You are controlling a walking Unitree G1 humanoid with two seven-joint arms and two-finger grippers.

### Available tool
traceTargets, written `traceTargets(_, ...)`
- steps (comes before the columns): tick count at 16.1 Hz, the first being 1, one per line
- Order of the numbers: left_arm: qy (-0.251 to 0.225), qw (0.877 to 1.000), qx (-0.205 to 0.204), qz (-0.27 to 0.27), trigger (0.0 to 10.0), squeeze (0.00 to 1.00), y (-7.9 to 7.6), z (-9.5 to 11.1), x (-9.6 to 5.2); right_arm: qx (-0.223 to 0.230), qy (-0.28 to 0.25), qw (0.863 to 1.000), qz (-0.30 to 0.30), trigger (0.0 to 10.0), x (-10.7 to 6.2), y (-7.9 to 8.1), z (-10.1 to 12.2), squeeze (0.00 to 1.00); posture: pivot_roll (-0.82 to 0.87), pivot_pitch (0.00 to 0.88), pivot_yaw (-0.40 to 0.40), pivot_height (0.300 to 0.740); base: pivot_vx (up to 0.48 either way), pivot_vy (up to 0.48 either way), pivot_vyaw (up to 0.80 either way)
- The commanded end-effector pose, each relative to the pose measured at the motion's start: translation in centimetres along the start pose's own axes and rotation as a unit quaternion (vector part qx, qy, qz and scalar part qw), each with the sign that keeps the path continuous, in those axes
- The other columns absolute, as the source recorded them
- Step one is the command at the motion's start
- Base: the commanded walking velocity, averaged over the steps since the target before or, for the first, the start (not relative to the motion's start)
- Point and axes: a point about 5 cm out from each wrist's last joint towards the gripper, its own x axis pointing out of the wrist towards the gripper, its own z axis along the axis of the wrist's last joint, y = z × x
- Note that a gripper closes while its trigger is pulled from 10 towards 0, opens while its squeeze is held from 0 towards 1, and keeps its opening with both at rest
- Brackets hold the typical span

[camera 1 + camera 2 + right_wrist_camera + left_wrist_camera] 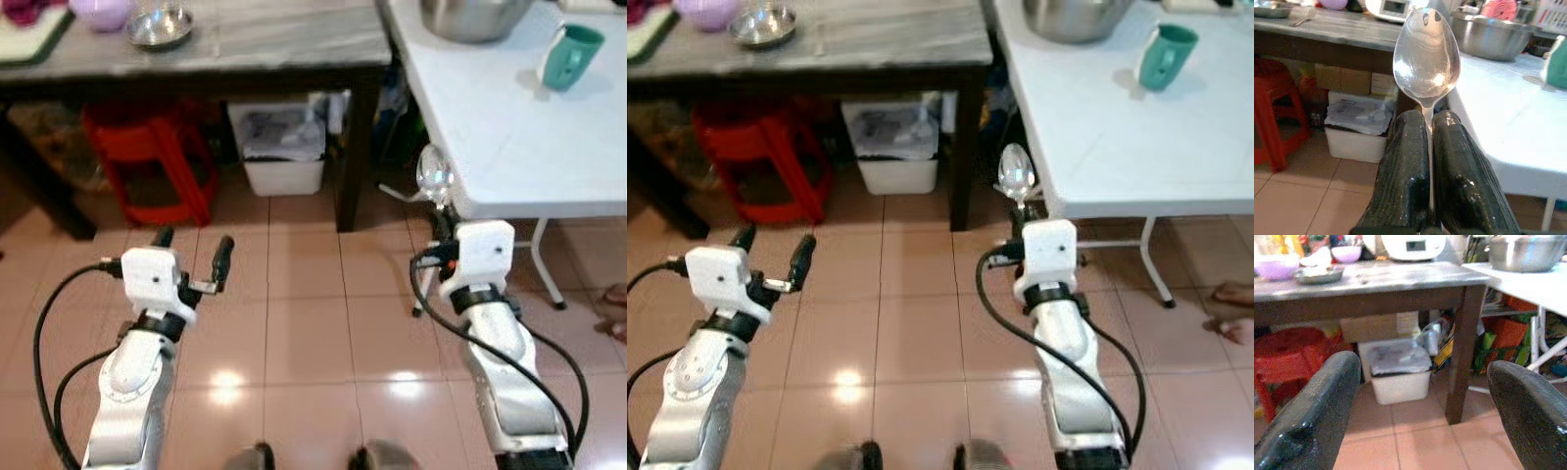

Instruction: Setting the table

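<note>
Our right gripper (1429,147) pinches a spoon (1426,54) level, pointing forward, beside the white table (509,147); left gripper (192,253) fingers spread wide.

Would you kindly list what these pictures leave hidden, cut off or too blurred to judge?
- Shiny metal spoon: its handle is hidden between the right gripper's black fingers in the right wrist view.
- Large steel bowl on the white folding table: cut off by the top edge of the left eye view, so its contents are unseen.
- Teal mug: its inside is turned away.
- Purple bowl on the dark wooden table: cropped and blurred.
</note>
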Motion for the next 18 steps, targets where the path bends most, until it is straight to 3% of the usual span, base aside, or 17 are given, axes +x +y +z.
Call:
traceTargets(1,0.006,1.000,-0.002,-0.006,10.0,0.00,-0.52,-0.26,-0.28,-0.001,-0.003,1.000,-0.007,10.0,-0.21,-0.45,0.14,0.00,-0.06,0.188,0.012,0.740,0.394,0.000,0.42)
traceTargets(7,0.017,1.000,-0.003,-0.007,10.0,0.00,-0.95,-0.64,-0.17,0.003,-0.006,1.000,0.001,10.0,-0.26,0.15,0.41,0.00,-0.08,0.201,0.016,0.740,0.385,0.000,0.47)
traceTargets(12,0.028,1.000,-0.013,-0.006,10.0,0.00,-1.31,-0.91,-0.08,0.017,0.002,1.000,-0.014,10.0,-0.16,0.20,0.28,0.00,-0.08,0.206,0.018,0.740,0.000,0.000,0.00)
traceTargets(18,0.029,0.999,-0.013,-0.010,10.0,0.00,-1.45,-0.83,0.03,0.017,0.005,1.000,-0.020,10.0,-0.13,0.18,0.25,0.00,-0.08,0.218,0.016,0.740,0.000,0.408,0.00)
